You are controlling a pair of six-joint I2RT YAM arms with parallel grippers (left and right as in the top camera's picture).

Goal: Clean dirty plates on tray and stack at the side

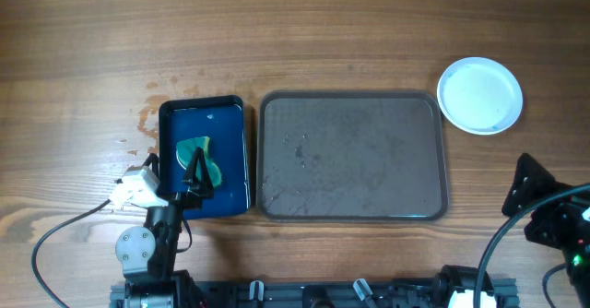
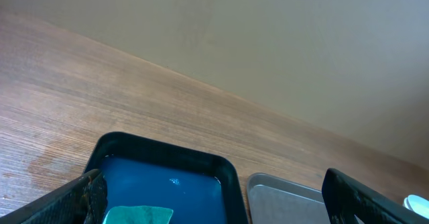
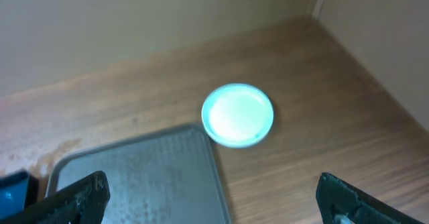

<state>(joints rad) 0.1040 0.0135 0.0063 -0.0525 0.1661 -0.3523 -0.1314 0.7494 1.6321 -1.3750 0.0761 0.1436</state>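
Observation:
The large grey-brown tray (image 1: 350, 156) lies at the table's middle with nothing on it. White plates (image 1: 479, 96) rest on the wood past its far right corner; from above I cannot tell how many are stacked. In the right wrist view the top plate (image 3: 238, 115) looks clean, beyond the tray's corner (image 3: 134, 177). My right gripper (image 1: 527, 186) hangs open near the table's right front, away from both; nothing lies between its fingertips (image 3: 214, 204). My left gripper (image 1: 195, 177) is open over a small blue tray (image 1: 203, 124), its fingers (image 2: 80, 197) wide apart.
A green cloth (image 1: 198, 160) lies in the blue tray's water (image 2: 167, 177), just below my left gripper (image 2: 214, 210). Damp stains mark the wood (image 1: 143, 124) left of that tray. The grey tray's rim (image 2: 281, 184) sits close beside the blue one.

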